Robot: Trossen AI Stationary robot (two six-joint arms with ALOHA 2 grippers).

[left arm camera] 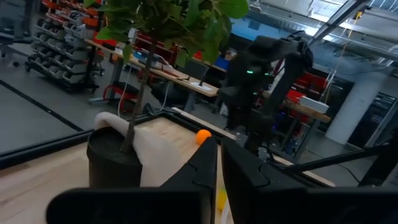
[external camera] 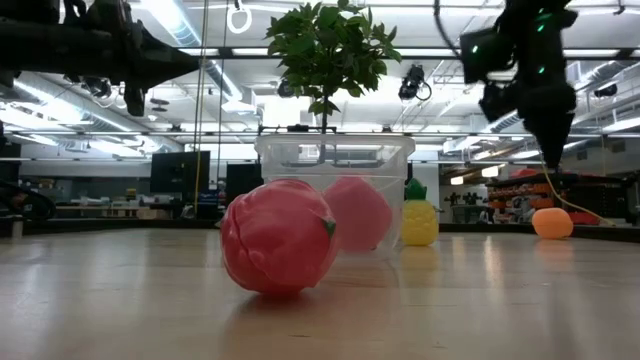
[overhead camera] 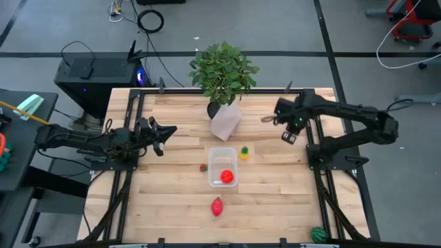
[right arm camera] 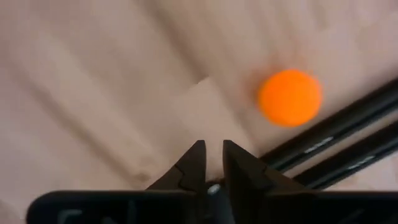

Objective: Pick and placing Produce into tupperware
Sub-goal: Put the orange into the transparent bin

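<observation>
A pinkish-red fruit (external camera: 278, 236) lies nearest on the desk (overhead camera: 275, 200), just in front of the tupperware (overhead camera: 222, 167), which holds a red piece (overhead camera: 227, 177). A yellow pineapple (overhead camera: 244, 152) stands beside the tub. The right claw (overhead camera: 289, 131) hangs above the desk near the far right, fingers narrow and empty, over an orange ball (right arm camera: 290, 98). The left claw (overhead camera: 165, 132) waits at the left, almost closed, pointing toward the potted plant (overhead camera: 223, 76).

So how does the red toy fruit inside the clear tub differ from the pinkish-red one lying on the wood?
The round red toy fruit sits inside the clear plastic tub; the pinkish-red toy fruit lies on the bare wooden table, outside the tub, and looks longer. Both are small reddish toys, untouched by either gripper.
</observation>
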